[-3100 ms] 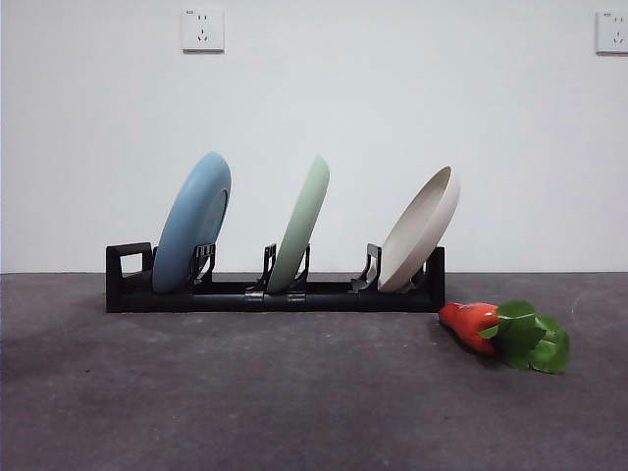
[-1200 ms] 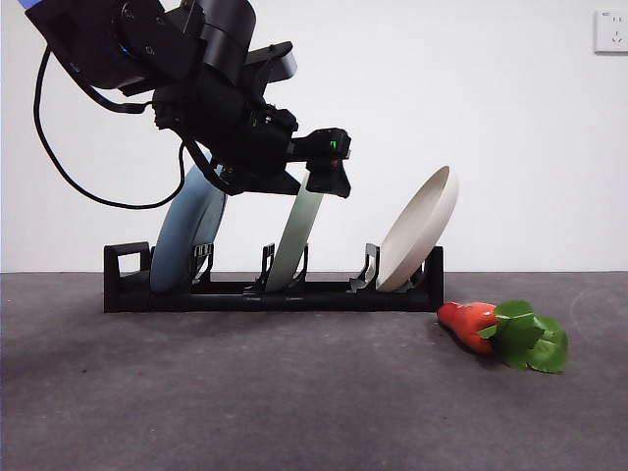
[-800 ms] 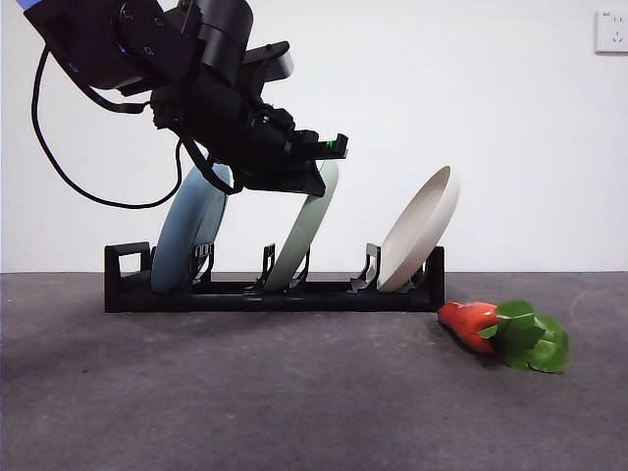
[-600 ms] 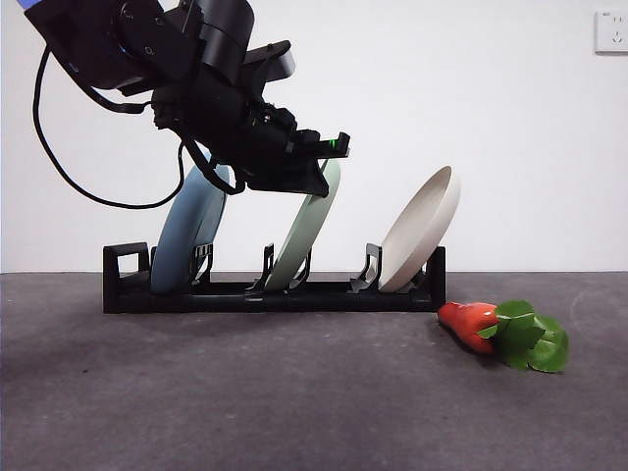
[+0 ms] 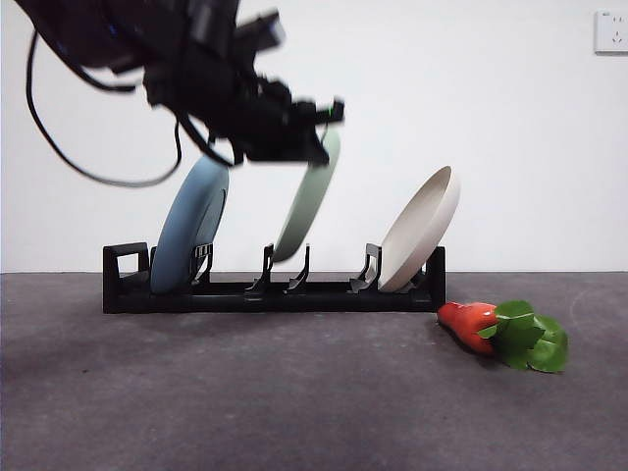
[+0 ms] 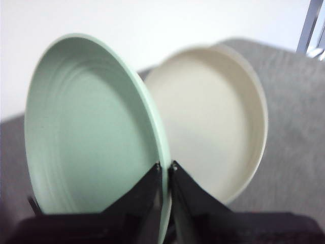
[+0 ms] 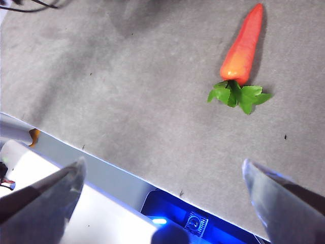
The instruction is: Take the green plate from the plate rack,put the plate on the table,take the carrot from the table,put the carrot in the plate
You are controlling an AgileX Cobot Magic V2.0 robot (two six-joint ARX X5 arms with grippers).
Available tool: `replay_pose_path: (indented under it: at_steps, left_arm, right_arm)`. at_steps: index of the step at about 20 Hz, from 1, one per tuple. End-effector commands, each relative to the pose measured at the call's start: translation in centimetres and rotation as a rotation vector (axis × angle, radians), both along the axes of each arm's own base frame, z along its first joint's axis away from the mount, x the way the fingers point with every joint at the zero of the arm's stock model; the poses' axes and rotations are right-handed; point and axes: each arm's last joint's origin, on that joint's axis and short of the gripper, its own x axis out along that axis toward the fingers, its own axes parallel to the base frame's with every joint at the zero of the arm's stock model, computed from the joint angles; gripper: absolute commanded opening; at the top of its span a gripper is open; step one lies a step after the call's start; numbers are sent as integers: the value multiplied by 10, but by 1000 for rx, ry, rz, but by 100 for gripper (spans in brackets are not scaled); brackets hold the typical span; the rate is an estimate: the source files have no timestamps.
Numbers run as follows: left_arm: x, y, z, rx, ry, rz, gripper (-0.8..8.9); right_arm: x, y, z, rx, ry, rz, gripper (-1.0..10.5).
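The green plate point(image 6: 91, 137) looks matte; the table point(image 5: 294, 392) is rough, felt-like.

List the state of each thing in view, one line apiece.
Green plate: lifted partly out of its slot, tilted, held by its rim.
Left pincer: shut on the green plate's rim.
Right pincer: open, empty, above the table.
Blue plate: leaning in the rack.
Beige plate: leaning in the rack.
Rack: on the table, green plate's lower edge still in middle slot.
Carrot: lying on the table, untouched.

Green plate point(image 5: 310, 201) tilted, partly out of middle slot of black plate rack point(image 5: 270, 292). Carrot point(image 5: 471, 325) lying on grey table point(image 5: 245, 392), beside rack's end.
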Motion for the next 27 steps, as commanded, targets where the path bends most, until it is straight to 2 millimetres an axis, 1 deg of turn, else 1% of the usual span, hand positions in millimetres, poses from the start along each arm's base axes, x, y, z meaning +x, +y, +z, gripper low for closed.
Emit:
replay_pose_path:
  at_steps: [1, 4, 7, 9, 11, 14, 16, 18, 21, 23, 25, 27]
  left_arm:
    - [-9, 8, 30, -34, -90, 8, -8]
    - [-29, 12, 60, -53, -115, -56, -8]
    - [-58, 13, 86, -51, -107, -155, -8]
    - [-78, 13, 100, -35, -99, -227, -8]
    - [-99, 11, 107, 13, -79, -275, -8]
    - [-128, 9, 110, 95, -15, -347, -8]
    - [-145, 9, 105, 173, 70, -382, -8]
    - [-158, 9, 92, 323, 154, -382, -6]
    - [-172, 6, 72, 543, 255, -398, -6]
    - [-175, -2, 61, 632, 274, -398, -6]
    - [-171, -10, 49, 698, 276, -400, -6]
    - [-164, -22, 30, 751, 312, -419, -6]
  right_arm:
    - [0, 0, 1, 3, -2, -2, 658]
    - [0, 0, 1, 3, -2, -2, 658]
    - [0, 0, 1, 3, -2, -2, 658]
    - [0, 0, 1, 3, -3, -2, 658]
    - [0, 0, 1, 3, -3, -2, 658]
    - [0, 0, 1, 3, -3, -2, 658]
    - [0, 0, 1, 3, -3, -2, 658]
    - [0, 0, 1, 3, -2, -2, 658]
    - [0, 0, 1, 3, -3, -2, 658]
    - [0, 0, 1, 3, -2, -2, 658]
    - [0, 0, 1, 3, -2, -2, 658]
    - [0, 0, 1, 4, -2, -3, 658]
